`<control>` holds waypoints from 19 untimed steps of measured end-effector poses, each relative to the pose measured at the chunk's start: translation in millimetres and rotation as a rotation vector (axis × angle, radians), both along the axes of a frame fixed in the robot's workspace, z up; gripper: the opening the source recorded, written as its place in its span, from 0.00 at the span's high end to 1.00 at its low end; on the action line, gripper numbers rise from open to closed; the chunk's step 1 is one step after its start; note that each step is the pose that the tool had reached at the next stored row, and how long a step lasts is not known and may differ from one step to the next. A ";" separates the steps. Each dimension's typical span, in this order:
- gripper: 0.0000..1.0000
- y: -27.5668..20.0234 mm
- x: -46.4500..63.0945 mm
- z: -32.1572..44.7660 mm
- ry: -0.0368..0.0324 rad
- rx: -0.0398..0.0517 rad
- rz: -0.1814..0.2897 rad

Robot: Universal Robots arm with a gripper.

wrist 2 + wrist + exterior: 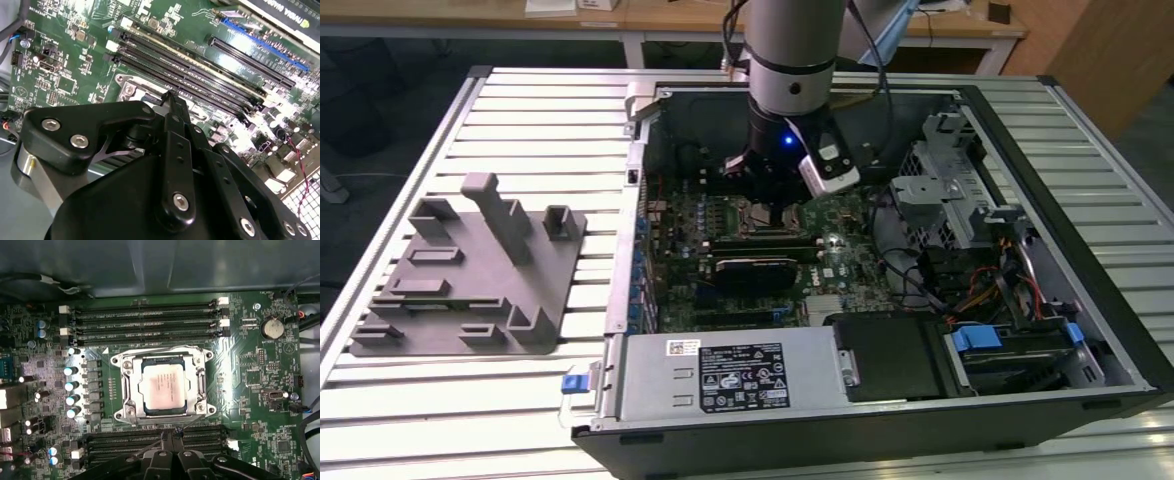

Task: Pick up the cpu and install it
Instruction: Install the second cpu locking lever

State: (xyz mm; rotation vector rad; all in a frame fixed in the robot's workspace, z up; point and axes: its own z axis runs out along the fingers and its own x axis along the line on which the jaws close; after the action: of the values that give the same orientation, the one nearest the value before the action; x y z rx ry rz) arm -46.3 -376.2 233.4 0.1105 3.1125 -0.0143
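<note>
Metal frame (161, 385) is hugging the cpu (163, 385), lying flat, shiny side up, while the claw (171, 436) is hanging just beside it, pinched narrow, holding nothing.

open computer case (1067, 300) on a slatted table (520, 110); grey fixture plate (467, 280) beside it.

The computer case (881, 250) is laid open on the bench (520, 110), with the fixture plate (467, 280) placed at its 9 o'clock in the exterior view. Inside the case, the motherboard (761, 250) is set at the centre, the power supply (734, 375) at 6 o'clock and the drive cage (947, 180) at 3 o'clock. In the first wrist view the cpu (164, 388) is seated in the socket (162, 386), flanked by memory slots (145, 320), with the pincer (170, 436) just beside it
</note>
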 end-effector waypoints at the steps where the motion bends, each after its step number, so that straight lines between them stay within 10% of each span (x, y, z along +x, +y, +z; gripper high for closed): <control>1: 0.89 -0.8 -0.1 -0.5 0.0000 0.0013 0.000; 10: 0.89 -7.9 -3.1 -4.4 0.0000 0.0210 0.000; 19: 0.89 -15.6 -9.9 -7.9 0.0000 0.0748 0.000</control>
State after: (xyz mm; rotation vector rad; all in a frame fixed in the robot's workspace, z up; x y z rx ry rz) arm -56.1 -391.9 225.5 0.1122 3.1135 0.1022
